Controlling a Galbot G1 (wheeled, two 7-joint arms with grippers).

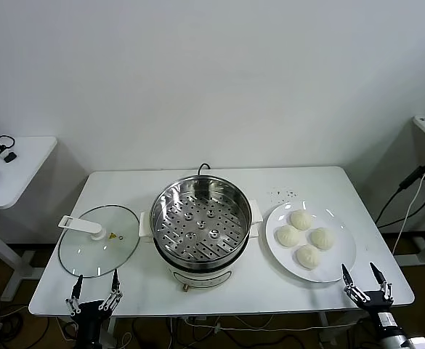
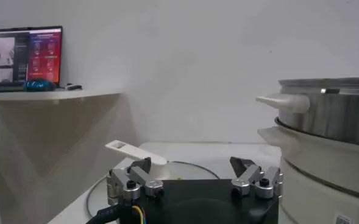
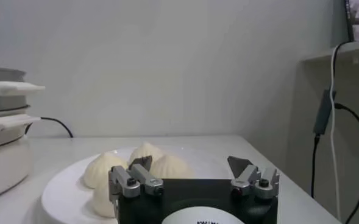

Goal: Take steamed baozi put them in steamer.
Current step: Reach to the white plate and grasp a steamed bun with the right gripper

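Several white pleated baozi (image 1: 304, 238) lie on a flat white plate (image 1: 343, 256) at the table's right. The steel steamer (image 1: 200, 218) with its empty perforated tray stands mid-table. My right gripper (image 1: 367, 283) is open and empty at the front edge, just in front of the plate. The right wrist view shows the baozi (image 3: 106, 168) on the plate (image 3: 63, 192) beyond the open gripper (image 3: 191, 164). My left gripper (image 1: 95, 292) is open and empty at the front left edge, in front of the glass lid. The left wrist view shows that gripper (image 2: 192, 165) and the steamer (image 2: 331, 115).
A round glass lid (image 1: 99, 240) with a white handle lies left of the steamer; it also shows in the left wrist view (image 2: 167, 173). A side table (image 1: 12, 167) stands at far left. A black cable (image 1: 408, 185) hangs at right.
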